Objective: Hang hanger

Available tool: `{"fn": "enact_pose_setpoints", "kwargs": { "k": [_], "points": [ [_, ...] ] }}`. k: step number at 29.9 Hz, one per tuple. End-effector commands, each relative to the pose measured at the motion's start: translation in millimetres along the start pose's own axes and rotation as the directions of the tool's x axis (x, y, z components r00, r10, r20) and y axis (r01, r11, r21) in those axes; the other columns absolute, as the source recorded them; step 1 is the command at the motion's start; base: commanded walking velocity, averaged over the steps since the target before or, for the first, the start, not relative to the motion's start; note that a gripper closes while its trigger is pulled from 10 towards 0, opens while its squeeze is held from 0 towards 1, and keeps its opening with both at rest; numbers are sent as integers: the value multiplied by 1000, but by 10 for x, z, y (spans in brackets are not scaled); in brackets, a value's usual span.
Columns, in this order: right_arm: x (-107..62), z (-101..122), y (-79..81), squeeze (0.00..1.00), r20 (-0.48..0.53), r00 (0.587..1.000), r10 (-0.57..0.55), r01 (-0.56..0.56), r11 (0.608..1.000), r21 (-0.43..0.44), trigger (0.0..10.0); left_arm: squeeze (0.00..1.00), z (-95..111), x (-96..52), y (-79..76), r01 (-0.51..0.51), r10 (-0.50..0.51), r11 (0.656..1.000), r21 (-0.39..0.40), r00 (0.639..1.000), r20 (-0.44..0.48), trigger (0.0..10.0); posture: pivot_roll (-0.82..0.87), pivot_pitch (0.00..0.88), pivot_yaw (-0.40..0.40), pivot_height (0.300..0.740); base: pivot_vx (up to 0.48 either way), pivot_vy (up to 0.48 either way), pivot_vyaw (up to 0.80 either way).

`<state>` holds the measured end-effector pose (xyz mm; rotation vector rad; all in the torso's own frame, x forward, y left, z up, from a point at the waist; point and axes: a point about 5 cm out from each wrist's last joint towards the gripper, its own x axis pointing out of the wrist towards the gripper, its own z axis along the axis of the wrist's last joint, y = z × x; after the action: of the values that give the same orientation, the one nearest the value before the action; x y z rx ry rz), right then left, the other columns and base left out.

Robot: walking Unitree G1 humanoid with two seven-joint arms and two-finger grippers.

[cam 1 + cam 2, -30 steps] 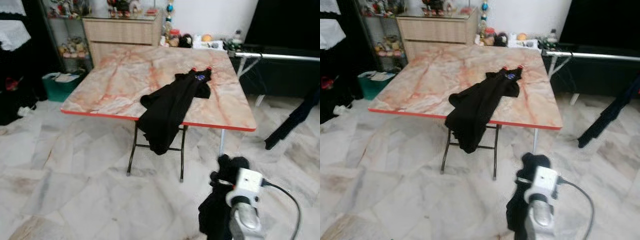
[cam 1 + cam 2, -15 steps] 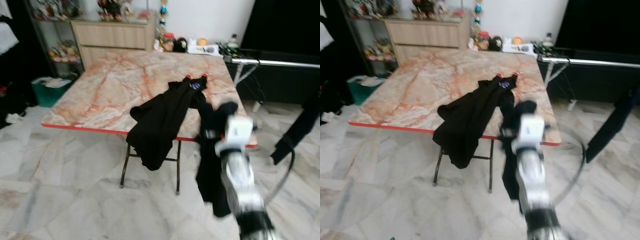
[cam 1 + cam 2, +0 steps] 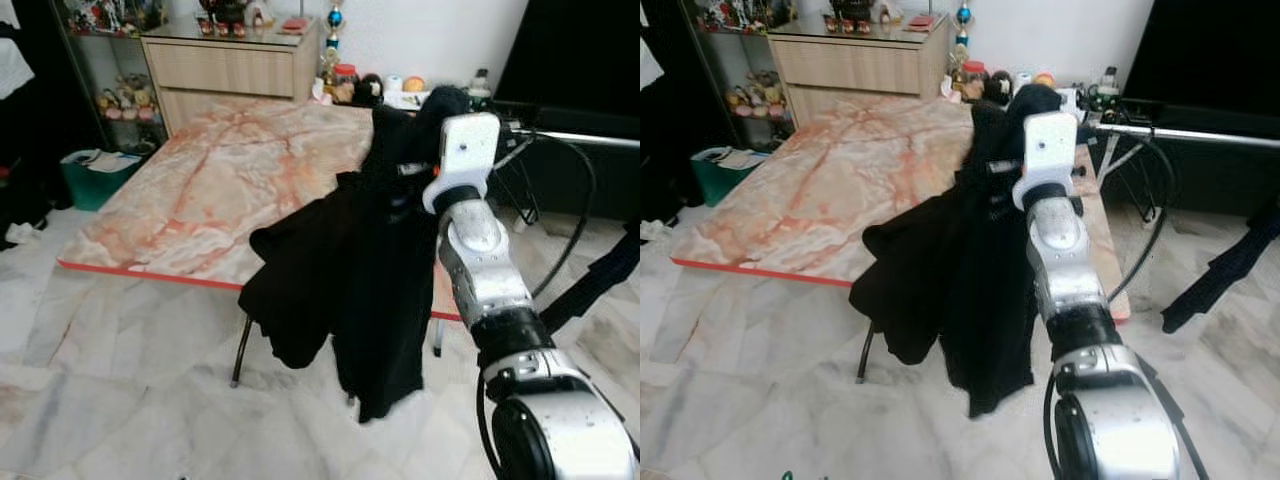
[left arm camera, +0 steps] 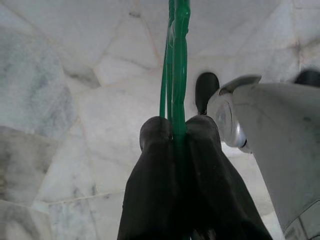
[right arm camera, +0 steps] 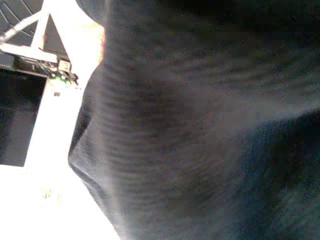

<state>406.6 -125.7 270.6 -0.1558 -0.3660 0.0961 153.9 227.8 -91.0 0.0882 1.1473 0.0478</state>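
Your left gripper (image 4: 172, 131) pinches a thin glossy green hanger (image 4: 175, 60) above veined marble floor (image 4: 60, 100), while your right gripper (image 3: 425, 125), fingers smothered so I cannot tell their state, lifts limp black garment (image 3: 375, 290) over the marble-patterned table (image 3: 200, 190).

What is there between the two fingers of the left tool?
In the left wrist view, a green hanger sits pinched between the left tool's black fingers, its thin wires running out past the tips over the marble floor.
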Motion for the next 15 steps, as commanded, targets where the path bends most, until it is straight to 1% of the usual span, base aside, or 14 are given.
{"fn": "enact_pose_setpoints", "kwargs": {
  "k": [1, 5, 9, 11, 15],
  "points": [
    [35, 38, -76, 0, -2, 1000, -20, 20, 1000, -8, 10000, 0, -35, 5, -57, 16, -16, 1000, 7, 1000, -14, 10000, 122, 0, 1, 740, 285, 0, 0],
    [79, 73, -76, 0, 1, 1000, -23, 23, 1000, -4, 10000, 0, -35, 5, -55, 16, -16, 1000, 7, 1000, -14, 10000, 124, 0, 4, 740, 281, 0, 0],
    [144, 175, -138, 0, 28, 999, -44, 44, 999, 1, 10000, 0, -37, 4, -52, 16, -16, 1000, 11, 1000, -16, 10000, 122, 0, 4, 740, 287, 0, 0],
    [149, 184, -142, 0, 31, 999, -44, 44, 999, 5, 10000, 0, -39, 4, -52, 16, -16, 1000, 11, 1000, -16, 10000, 124, 0, 3, 740, 285, 0, 0],
    [201, 259, -199, 0, 40, 998, -52, 53, 998, -16, 10000, 0, -47, 4, -57, 18, -18, 1000, 12, 1000, -18, 10000, 121, 0, 4, 740, 286, 0, 0]
  ]
}}
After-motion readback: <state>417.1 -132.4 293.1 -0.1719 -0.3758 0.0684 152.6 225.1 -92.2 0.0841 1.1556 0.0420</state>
